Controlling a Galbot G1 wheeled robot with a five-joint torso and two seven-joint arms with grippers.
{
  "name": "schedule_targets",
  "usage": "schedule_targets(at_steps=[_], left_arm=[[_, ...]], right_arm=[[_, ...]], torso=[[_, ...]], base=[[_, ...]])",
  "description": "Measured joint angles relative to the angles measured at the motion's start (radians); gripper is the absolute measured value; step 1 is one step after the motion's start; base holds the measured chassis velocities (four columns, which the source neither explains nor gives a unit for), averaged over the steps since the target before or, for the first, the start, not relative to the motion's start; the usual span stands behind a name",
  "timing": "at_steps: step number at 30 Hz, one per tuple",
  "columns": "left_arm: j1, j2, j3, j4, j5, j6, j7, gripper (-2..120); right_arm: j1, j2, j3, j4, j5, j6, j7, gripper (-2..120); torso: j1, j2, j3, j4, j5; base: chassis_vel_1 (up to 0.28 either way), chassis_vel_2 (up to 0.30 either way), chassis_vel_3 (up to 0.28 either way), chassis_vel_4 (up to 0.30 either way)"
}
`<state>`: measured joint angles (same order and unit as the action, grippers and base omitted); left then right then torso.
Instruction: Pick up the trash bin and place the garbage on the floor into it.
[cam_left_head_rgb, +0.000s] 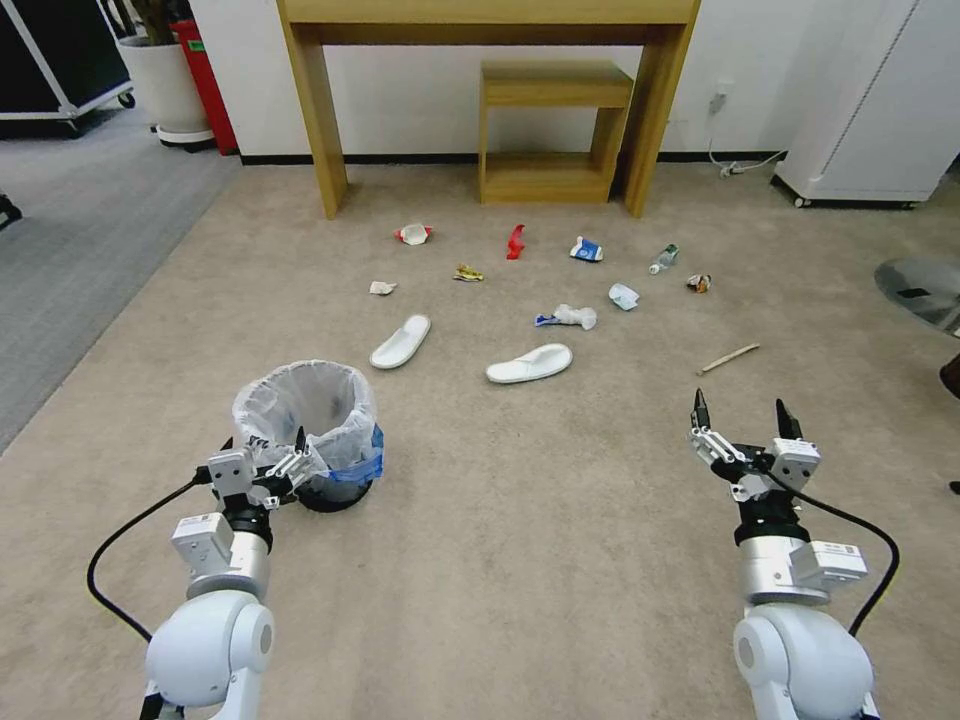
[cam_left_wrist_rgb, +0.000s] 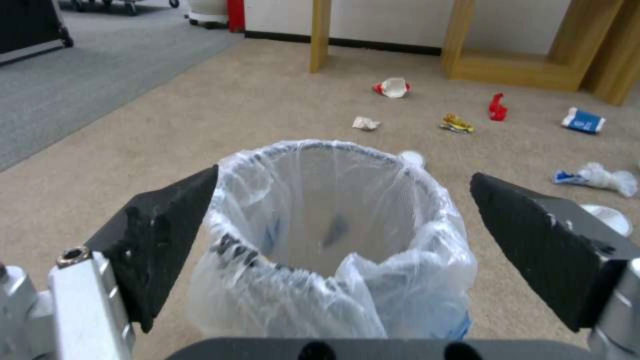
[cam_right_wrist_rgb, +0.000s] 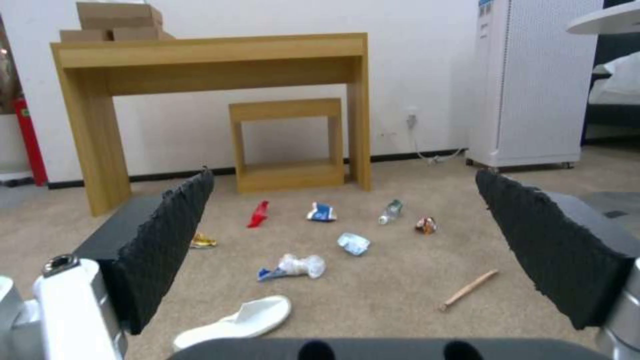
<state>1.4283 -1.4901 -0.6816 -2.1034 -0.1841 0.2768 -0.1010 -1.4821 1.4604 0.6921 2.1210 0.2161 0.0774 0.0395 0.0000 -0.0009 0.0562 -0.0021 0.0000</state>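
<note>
Beige carpet (cam_left_head_rgb: 560, 560) is strewn with garbage (cam_left_head_rgb: 560, 300) mid-frame, none binned yet. At lower left the trash bin (cam_left_head_rgb: 305, 425) is straddled by the spread left end effector (cam_left_wrist_rgb: 340, 220), not gripped. Lower right, the right end effector (cam_left_head_rgb: 745, 420) is held wide open, empty.

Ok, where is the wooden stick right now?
In the head view the wooden stick lies on the carpet on the robot's right, ahead of the open right gripper, right of the nearer white slipper.

Bin (cam_left_head_rgb: 305, 425): crinkly translucent plastic liner. Gripper pads (cam_right_wrist_rgb: 167, 240): rough matt black. Slippers (cam_left_head_rgb: 529, 364) beyond bin: white cloth. Carpet (cam_left_head_rgb: 560, 560): beige, matt.
</note>
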Motion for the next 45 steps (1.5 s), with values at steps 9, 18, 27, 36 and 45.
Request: schedule_targets(at_steps=[9, 18, 27, 36, 45], left_arm=[[0.004, -0.002, 0.001, 0.000, 0.003, 0.000, 0.000, 100], [0.015, -0.002, -0.001, -0.007, 0.006, -0.003, 0.000, 100], [0.023, -0.003, -0.002, -0.007, 0.011, -0.007, 0.000, 100], [0.024, -0.003, -0.003, -0.007, 0.011, -0.008, 0.000, 100], [0.024, -0.004, -0.004, -0.004, 0.012, -0.010, 0.000, 100]], right_arm=[[-0.003, -0.003, 0.000, 0.003, 0.006, 0.001, -0.006, 100], [-0.006, -0.001, -0.005, 0.011, 0.005, 0.007, -0.009, 100], [0.000, 0.003, -0.007, 0.008, 0.001, 0.040, -0.008, 100], [0.002, 0.006, -0.011, 0.004, 0.023, 0.042, 0.006, 100], [0.006, 0.006, -0.010, 0.002, 0.025, 0.042, 0.002, 100]], torso=[[0.000, 0.000, 0.000, 0.0000, 0.0001], [0.000, 0.000, 0.000, 0.0000, -0.0003], [0.000, 0.000, 0.000, 0.0001, 0.0000], [0.000, 0.000, 0.000, 0.0001, 0.0000], [0.000, 0.000, 0.000, 0.0000, 0.0000]], base=[[-0.132, 0.144, 0.136, -0.142], [-0.157, 0.160, 0.159, -0.152], [-0.037, 0.045, 0.033, -0.035], [0.000, 0.000, 0.000, 0.000], [0.013, 0.012, -0.012, -0.012]])
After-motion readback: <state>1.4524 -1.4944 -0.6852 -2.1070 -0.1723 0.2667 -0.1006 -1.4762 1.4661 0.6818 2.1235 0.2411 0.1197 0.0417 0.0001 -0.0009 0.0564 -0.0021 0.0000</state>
